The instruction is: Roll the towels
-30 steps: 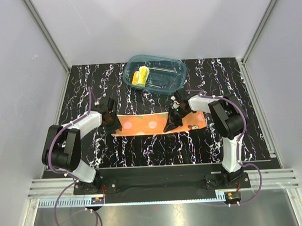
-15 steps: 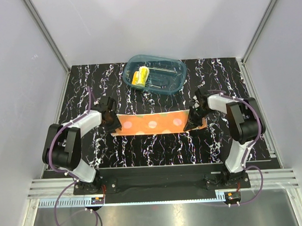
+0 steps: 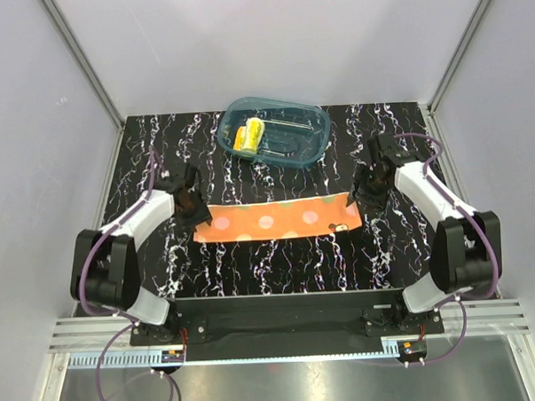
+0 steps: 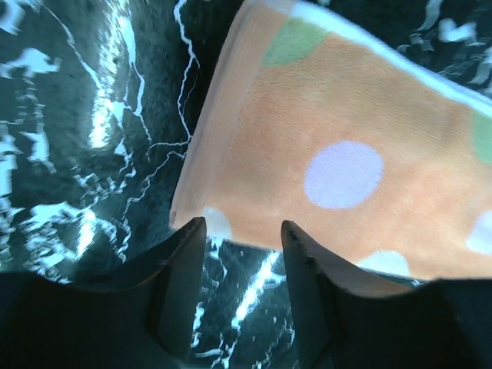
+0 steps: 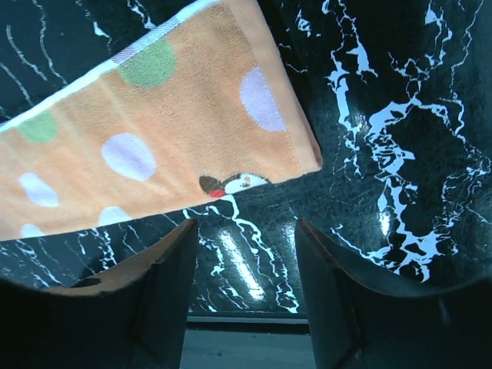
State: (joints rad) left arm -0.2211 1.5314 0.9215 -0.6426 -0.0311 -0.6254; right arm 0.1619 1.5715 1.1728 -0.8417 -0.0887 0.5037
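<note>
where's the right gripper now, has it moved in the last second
Yes: the right gripper moved right, off the orange towel to its right end, away from the teal tub.

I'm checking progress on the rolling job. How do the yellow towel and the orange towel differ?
The yellow towel is a compact roll; the orange towel lies flat as a long strip. The yellow towel sits in the teal tub; the orange towel lies on the black table. The orange towel has pale and green dots; the yellow towel looks plainer. Both are soft cloths.
</note>
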